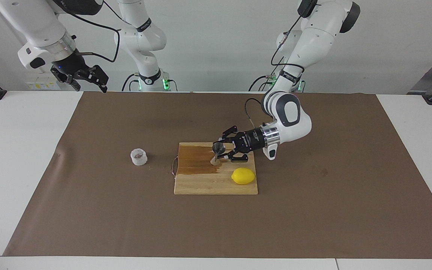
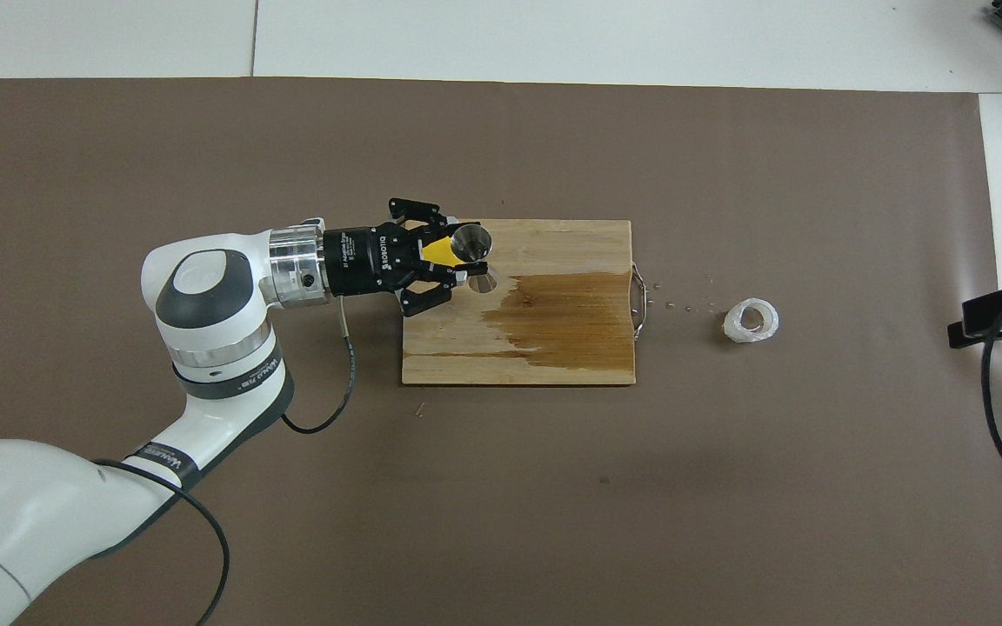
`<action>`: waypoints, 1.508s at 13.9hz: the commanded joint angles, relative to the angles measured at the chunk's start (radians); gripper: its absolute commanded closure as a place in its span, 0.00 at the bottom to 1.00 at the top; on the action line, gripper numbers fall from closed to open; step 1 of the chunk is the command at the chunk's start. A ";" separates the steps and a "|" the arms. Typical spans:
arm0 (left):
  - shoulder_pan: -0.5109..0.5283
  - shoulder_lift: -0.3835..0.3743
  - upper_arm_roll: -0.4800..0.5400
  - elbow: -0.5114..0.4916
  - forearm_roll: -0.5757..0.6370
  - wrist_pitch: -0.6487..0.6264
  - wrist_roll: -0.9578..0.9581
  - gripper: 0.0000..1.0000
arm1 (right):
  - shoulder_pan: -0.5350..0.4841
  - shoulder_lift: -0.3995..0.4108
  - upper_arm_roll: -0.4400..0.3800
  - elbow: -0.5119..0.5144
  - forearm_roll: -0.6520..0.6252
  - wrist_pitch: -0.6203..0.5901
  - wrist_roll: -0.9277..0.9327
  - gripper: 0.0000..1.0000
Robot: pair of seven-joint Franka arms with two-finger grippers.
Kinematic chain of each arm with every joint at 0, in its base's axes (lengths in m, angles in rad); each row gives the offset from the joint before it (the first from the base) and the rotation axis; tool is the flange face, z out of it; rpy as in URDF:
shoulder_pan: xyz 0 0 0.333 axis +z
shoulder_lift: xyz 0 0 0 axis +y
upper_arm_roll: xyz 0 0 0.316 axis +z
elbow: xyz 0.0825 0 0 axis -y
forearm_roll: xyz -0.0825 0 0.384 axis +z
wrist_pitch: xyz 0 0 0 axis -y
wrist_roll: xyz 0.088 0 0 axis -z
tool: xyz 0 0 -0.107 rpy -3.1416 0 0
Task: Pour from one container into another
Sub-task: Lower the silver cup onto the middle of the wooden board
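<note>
Nearest the facing camera we see the wooden cutting board (image 1: pixel 201 183) on the brown mat (image 1: pixel 313 210), with a lemon (image 1: pixel 243 176) lying on it at the left arm's end and a dark wet stain (image 1: pixel 197 161) spread over the part toward the right arm

We find the left gripper (image 1: pixel 221 152) well above the board, its fingers clamped on the steel jigger (image 1: pixel 218 149), which is held tilted in the air

Our translucent white cup (image 1: pixel 138 156) sits upright on the mat, off the board toward the right arm's end

We see the right gripper (image 1: pixel 88 79) waiting high above its end of the table, fingers spread with nothing between them
</note>
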 commanded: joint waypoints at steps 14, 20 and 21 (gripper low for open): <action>-0.245 -0.053 0.116 -0.071 -0.369 0.212 0.241 1.00 | 0.001 0.004 -0.003 0.005 -0.005 0.002 -0.007 0.00; -0.265 -0.051 0.124 -0.073 -0.381 0.212 0.288 1.00 | 0.001 0.004 -0.003 0.005 -0.005 0.002 -0.007 0.00; -0.265 -0.051 0.127 -0.079 -0.381 0.210 0.290 1.00 | 0.001 0.004 -0.003 0.005 -0.005 0.002 -0.007 0.00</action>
